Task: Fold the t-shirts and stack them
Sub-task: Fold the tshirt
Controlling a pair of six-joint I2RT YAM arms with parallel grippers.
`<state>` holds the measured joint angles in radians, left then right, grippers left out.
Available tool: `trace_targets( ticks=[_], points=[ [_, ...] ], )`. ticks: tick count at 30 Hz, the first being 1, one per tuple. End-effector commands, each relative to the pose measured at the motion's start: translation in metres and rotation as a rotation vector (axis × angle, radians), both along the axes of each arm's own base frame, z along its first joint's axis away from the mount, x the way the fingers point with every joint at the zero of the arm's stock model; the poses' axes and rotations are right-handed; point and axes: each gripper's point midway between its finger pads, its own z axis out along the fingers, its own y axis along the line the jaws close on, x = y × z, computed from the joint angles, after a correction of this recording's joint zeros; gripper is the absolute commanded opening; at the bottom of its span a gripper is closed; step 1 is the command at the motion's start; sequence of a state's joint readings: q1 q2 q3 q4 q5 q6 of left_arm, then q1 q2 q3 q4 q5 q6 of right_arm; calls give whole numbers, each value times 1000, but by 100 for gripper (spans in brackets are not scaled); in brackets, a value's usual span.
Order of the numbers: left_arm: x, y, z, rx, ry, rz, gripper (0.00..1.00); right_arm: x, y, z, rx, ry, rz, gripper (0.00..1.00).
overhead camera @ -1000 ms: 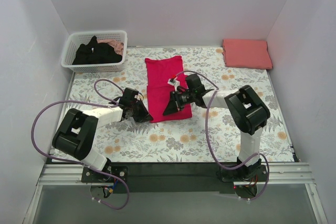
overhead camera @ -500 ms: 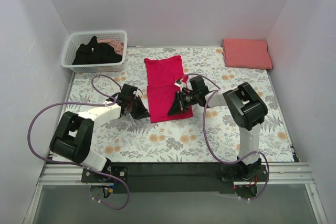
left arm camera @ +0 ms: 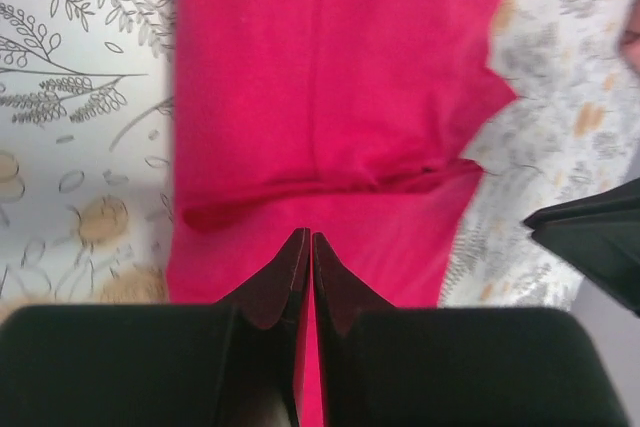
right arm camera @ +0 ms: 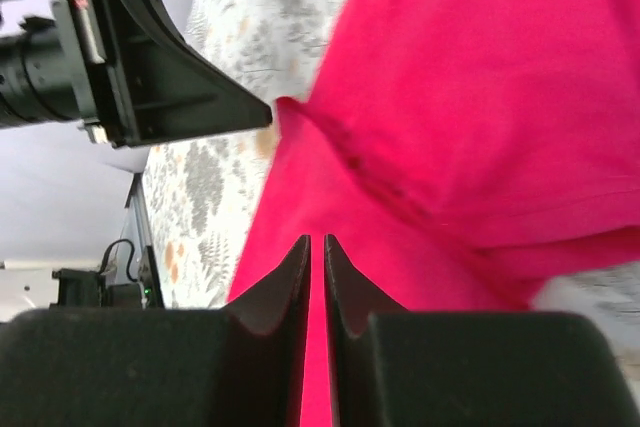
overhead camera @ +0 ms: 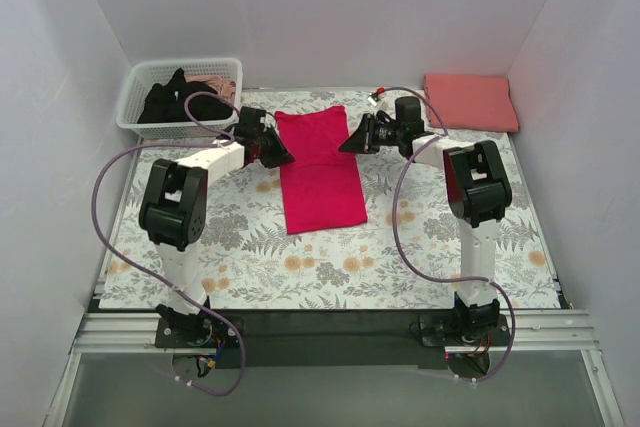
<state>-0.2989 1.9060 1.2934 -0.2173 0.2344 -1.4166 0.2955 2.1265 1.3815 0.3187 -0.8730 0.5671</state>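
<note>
The crimson t-shirt [overhead camera: 320,182] lies flat on the floral cloth as a long folded strip, with a sleeve fold showing at its far end [left arm camera: 330,67] [right arm camera: 480,97]. My left gripper [overhead camera: 278,154] [left arm camera: 308,237] is shut at the strip's far left edge, with nothing seen between its fingers. Opposite it, at the far right edge, my right gripper [overhead camera: 347,144] [right arm camera: 317,240] is shut to a thin slit and looks empty. A salmon-pink t-shirt [overhead camera: 470,102] lies folded at the back right. The black t-shirt [overhead camera: 185,102] is bunched in the basket.
The white lattice basket [overhead camera: 190,63] stands at the back left and also holds a bit of pale pink fabric [overhead camera: 215,82]. The floral cloth [overhead camera: 300,267] covers the table. White walls close in the left, back and right sides.
Both grippers have moved from the near end of the crimson t-shirt to about the middle of its length, one on each side. The shirt itself has not shifted.
</note>
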Motion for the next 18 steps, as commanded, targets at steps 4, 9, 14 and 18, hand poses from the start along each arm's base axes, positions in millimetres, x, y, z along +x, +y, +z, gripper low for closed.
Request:
trace_targets(
  ticks=[4,9,14,18],
  points=[
    [12,8,-44,14,86,-12,3,31,-13,-50,-8,96,-48,16],
    [14,16,-74,21,140,0,3,36,-29,-82,-32,140,-82,15],
    [12,18,-73,20,141,-10,7,41,-48,-74,-35,123,-120,16],
    [14,18,-45,4,95,9,16,35,-49,-41,-29,39,-99,22]
  ],
)
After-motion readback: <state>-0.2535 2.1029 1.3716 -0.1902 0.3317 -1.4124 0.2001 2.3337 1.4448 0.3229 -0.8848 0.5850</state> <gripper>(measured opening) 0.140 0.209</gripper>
